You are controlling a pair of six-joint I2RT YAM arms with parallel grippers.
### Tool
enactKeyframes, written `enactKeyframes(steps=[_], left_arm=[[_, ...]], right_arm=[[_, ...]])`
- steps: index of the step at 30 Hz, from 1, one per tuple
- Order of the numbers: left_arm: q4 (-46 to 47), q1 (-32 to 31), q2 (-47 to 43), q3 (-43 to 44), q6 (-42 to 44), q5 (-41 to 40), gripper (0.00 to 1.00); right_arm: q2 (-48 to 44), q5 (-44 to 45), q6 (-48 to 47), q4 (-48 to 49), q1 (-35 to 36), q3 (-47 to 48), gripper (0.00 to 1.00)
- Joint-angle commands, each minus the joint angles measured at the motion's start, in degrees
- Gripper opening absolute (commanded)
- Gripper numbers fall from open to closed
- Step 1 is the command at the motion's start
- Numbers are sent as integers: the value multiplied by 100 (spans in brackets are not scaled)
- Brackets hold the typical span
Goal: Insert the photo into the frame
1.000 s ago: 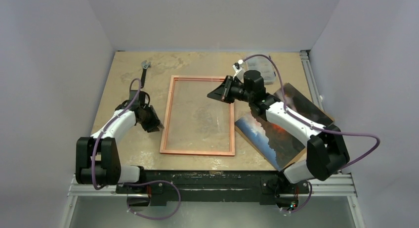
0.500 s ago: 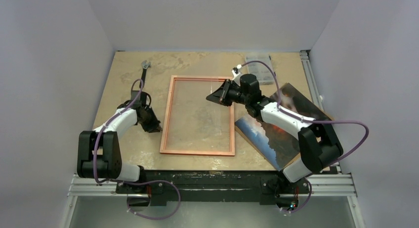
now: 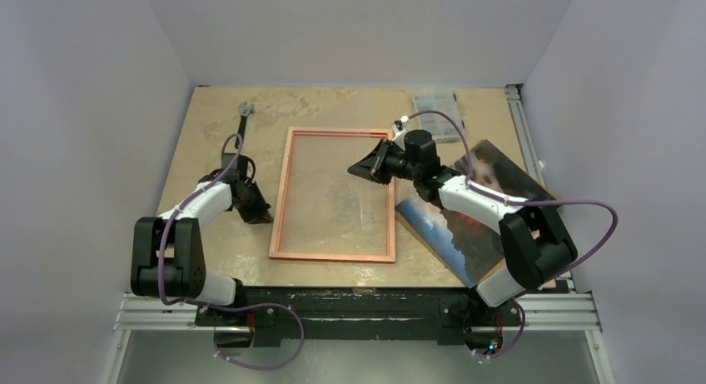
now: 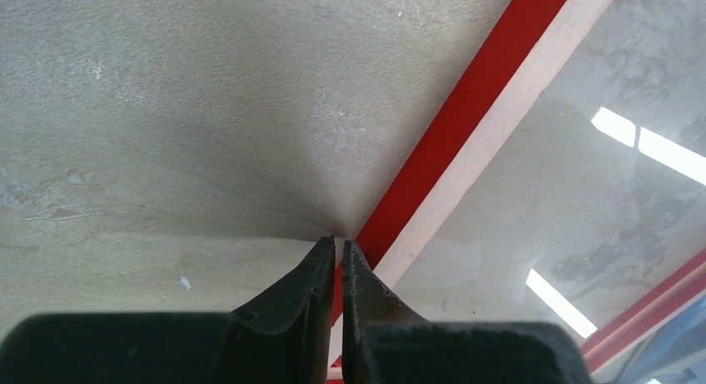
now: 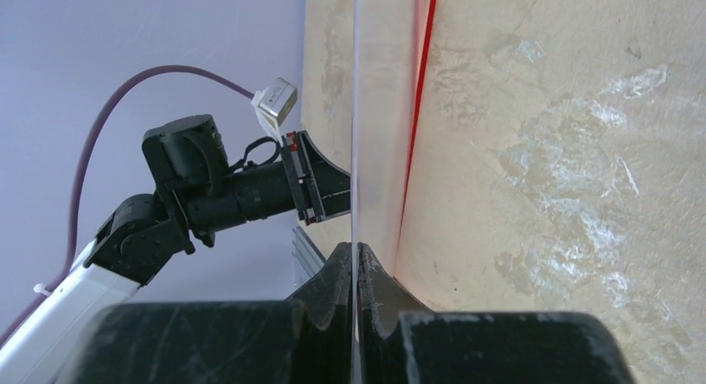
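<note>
The frame (image 3: 279, 209) lies flat in the middle of the desk (image 3: 208, 134), pale back up, its red edge showing in the left wrist view. The photo (image 3: 441, 226) lies picture side up on the desk just right of the frame, partly under the right arm and not yet in the frame. The right end effector (image 5: 356, 249) is clenched on the thin edge of a clear pane (image 3: 333, 192) over the frame opening. So narrow a pinch on a smooth sheet could slip, and the pane would then drop back onto the rails. The left end effector (image 4: 339, 244) is all but closed, tips at the frame's left rail. I cannot tell whether they pinch it, so the frame may skid if the pane drags it. A careless sweep of the right forearm could also push the photo
</note>
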Motion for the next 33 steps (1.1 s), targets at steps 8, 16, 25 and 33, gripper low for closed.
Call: enactKeyframes(steps=[8, 16, 25, 33], left_arm=[[129, 24, -26, -46, 133, -42, 5], [99, 27, -47, -63, 141, -77, 3], [89, 10, -56, -73, 126, -83, 1], [92, 18, -69, -75, 132, -88, 1]], right_arm=[[-315, -190, 509, 497, 24, -365, 0], [-475, -26, 876, 378, 26, -503, 0], [-547, -31, 894, 365, 26, -663, 0], [-439, -235, 1154, 707, 55, -762, 0]])
